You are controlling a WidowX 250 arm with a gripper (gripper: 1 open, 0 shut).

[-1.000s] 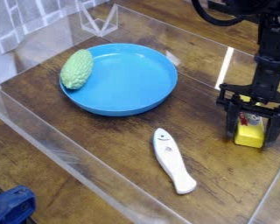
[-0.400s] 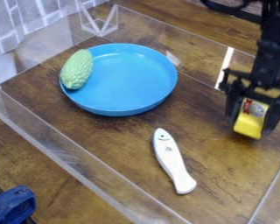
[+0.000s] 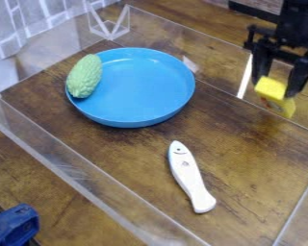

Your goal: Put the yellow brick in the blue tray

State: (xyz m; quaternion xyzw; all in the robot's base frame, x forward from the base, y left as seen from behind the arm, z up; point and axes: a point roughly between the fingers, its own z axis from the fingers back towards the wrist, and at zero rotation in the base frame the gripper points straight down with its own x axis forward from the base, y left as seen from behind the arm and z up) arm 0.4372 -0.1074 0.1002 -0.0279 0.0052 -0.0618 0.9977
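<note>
My gripper (image 3: 277, 79) is at the upper right, well above the wooden table, shut on the yellow brick (image 3: 273, 89). The brick hangs between the dark fingers (image 3: 258, 72) and looks motion-blurred. The blue tray (image 3: 134, 86), a wide round shallow dish, rests on the table to the left of the gripper. A gap of bare wood lies between the tray's right rim and the brick.
A green bumpy oval object (image 3: 84, 75) lies on the tray's left rim. A white remote-like object (image 3: 189, 176) lies on the wood below the tray. Clear plastic walls (image 3: 66, 163) fence the table. A blue thing (image 3: 11, 227) sits outside at the lower left.
The gripper closed on the yellow brick and lifted it off the table, rising toward the top of the view. The tray, green object and white object have not moved.
</note>
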